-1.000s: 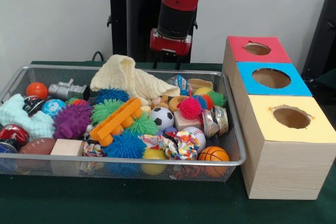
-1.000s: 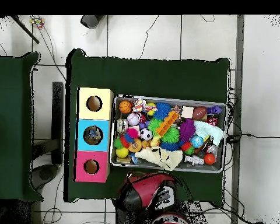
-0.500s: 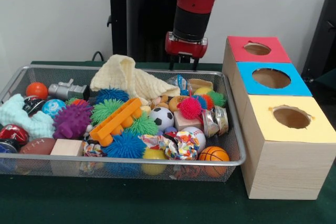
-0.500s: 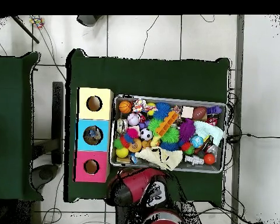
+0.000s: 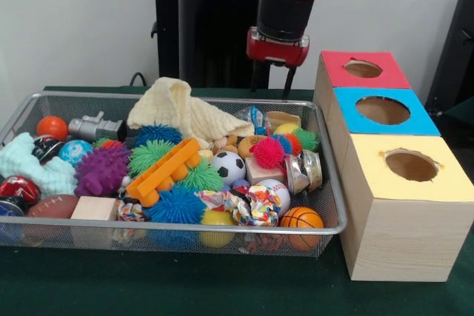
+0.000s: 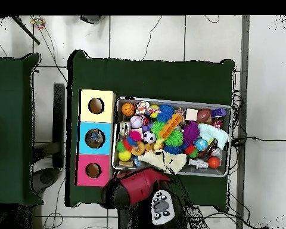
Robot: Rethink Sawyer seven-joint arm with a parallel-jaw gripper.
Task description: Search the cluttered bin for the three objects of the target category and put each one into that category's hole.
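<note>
Up behind the bin's far edge, the red and black gripper (image 5: 273, 79) hangs in the air with two thin dark fingers pointing down and a clear gap between them; nothing is held. It sits above the far right corner of the silver wire-mesh bin (image 5: 329, 183), near the red-topped wooden box (image 5: 337, 72), so the arm looks to be between picks, in the searching phase, not carrying anything to a hole.

Which category is wanted cannot be told from the scene, so the next move calls for choosing a target first and then descending into the clutter. If balls are meant, the black and white soccer ball (image 5: 227, 167), the small basketball (image 5: 301, 217) and the white baseball (image 5: 275, 192) lie exposed near the bin's right half. Spiky rubber toys, such as the pink spiky ball (image 5: 268, 152) and the blue spiky ball (image 5: 176, 205), crowd around them, and the long orange plastic block (image 5: 163, 171) lies slantwise across the middle. A crumpled pale yellow cloth (image 5: 181, 109) covers the far centre and may hide things beneath.

Beside the bin stand the blue-topped box (image 5: 418, 120) and the yellow-topped box (image 5: 374, 175), each with a round hole; in the overhead view something seems to lie inside the blue one.
</note>
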